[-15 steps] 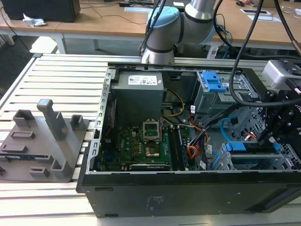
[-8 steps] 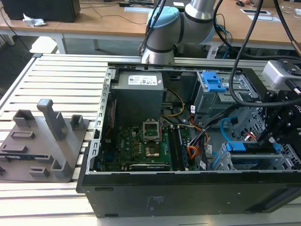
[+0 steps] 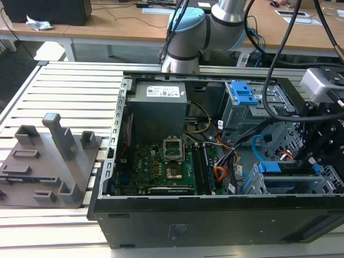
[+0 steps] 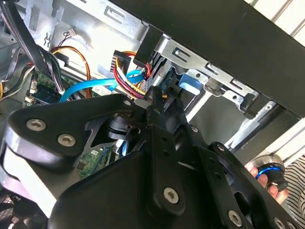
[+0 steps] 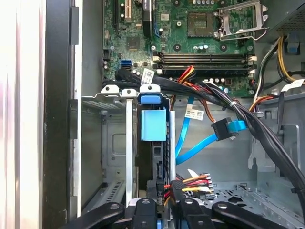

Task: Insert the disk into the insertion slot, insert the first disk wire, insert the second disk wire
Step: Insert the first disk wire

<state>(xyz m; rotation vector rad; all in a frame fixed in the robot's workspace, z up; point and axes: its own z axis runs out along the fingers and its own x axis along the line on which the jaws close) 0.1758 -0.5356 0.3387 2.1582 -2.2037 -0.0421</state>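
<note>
Tool at disk end; disk seated inside insertion slot.

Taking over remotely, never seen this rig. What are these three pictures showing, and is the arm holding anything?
One robot arm works inside an open computer case on a slatted table, with a grey fixture beside it. The exterior view looks on from outside; both wrist views ride on the arm, looking past its gripper into the case. The disk, in its blue carrier, sits in the insertion slot. The gripper is at the disk's near end, with a plug of coloured wires beside it. The light-blue second disk wire curves nearby. Whether anything is gripped, I cannot tell.
</note>
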